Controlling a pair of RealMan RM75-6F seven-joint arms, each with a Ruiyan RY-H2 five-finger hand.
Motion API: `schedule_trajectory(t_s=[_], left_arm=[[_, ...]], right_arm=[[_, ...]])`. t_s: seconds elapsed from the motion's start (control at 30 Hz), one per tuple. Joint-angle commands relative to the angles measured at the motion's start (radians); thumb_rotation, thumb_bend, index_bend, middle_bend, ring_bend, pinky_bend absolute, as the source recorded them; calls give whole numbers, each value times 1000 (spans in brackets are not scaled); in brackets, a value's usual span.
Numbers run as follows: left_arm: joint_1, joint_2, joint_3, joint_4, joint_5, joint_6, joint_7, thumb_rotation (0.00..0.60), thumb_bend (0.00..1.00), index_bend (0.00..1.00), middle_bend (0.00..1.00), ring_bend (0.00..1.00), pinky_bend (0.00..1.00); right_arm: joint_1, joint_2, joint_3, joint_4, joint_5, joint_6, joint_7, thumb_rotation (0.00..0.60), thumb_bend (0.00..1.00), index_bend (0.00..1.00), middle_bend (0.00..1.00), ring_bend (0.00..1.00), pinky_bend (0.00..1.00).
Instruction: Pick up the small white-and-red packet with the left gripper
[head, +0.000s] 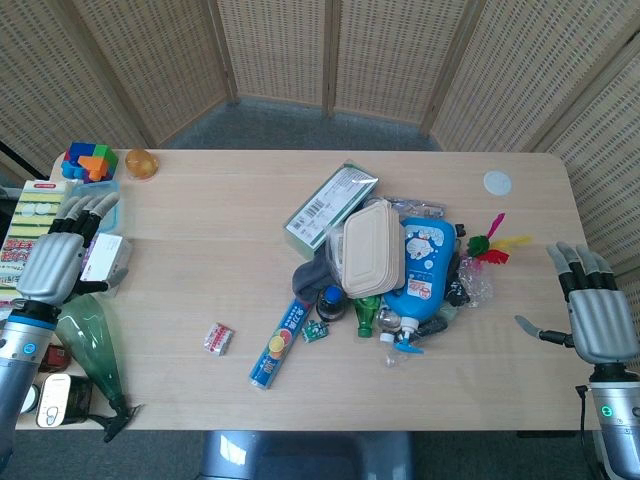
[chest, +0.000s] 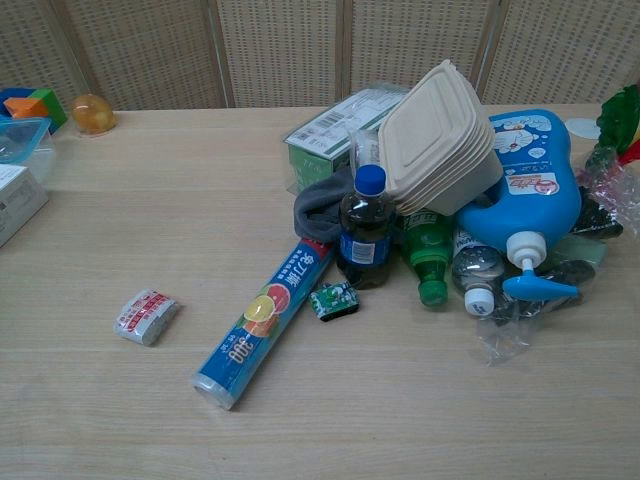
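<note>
Table (head: 200, 200) is cluttered: your left hand (head: 62, 250), fingers apart and empty, hovers far left, well apart from the packet (head: 218, 338); reaching across, you risk knocking the green bottle (head: 92, 345) between them.

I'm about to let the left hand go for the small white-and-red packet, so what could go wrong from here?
The left hand hovers over clutter at the table's left edge; swinging inward it may clip the white box or the green plastic bottle.

The small white-and-red packet lies flat on the table, so the fingers may push it instead of pinching it.

The blue film roll box lies close; a sliding packet could reach it.
</note>
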Motion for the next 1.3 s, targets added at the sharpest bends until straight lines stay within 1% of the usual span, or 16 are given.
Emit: schedule_trajectory(t_s=[0.03, 0.63, 0.73, 0.87, 0.93, 1.1, 1.17, 1.3], left_arm=[[-3, -1, -2, 1, 0, -6, -1, 600, 274, 44, 65, 0, 0], [-37, -9, -9, 5, 7, -67, -4, 600, 271, 43, 65, 0, 0], [-52, -11, 8, 2, 15, -114, -8, 600, 271, 38, 63, 0, 0], [-94, -13, 61, 20, 48, -250, -7, 600, 273, 26, 38, 0, 0], [-110, -26, 79, 36, 64, -288, 2, 600, 274, 27, 36, 0, 0], [-140, -95, 127, 90, 89, -367, 26, 599, 275, 33, 36, 0, 0], [-147, -134, 145, 119, 97, -385, 45, 599, 277, 37, 40, 0, 0], [-152, -209, 165, 164, 98, -396, 68, 600, 275, 54, 61, 0, 0]], right_arm=[[-1, -2, -1, 0, 1, 0, 2, 365, 145, 0, 0, 0, 0], [-21, 4, -11, -3, -12, 15, 26, 365, 145, 0, 0, 0, 0], [-22, 2, -12, -1, -12, 12, 30, 367, 145, 0, 0, 0, 0], [-21, 3, -13, -1, -18, 11, 33, 370, 146, 0, 0, 0, 0], [-22, 6, -13, -3, -17, 12, 32, 370, 145, 0, 0, 0, 0], [-28, 12, -13, -9, -20, 20, 34, 371, 146, 0, 0, 0, 0], [-30, 14, -15, -10, -20, 20, 35, 370, 145, 0, 0, 0, 0], [-33, 16, -15, -12, -23, 23, 36, 376, 145, 0, 0, 0, 0]])
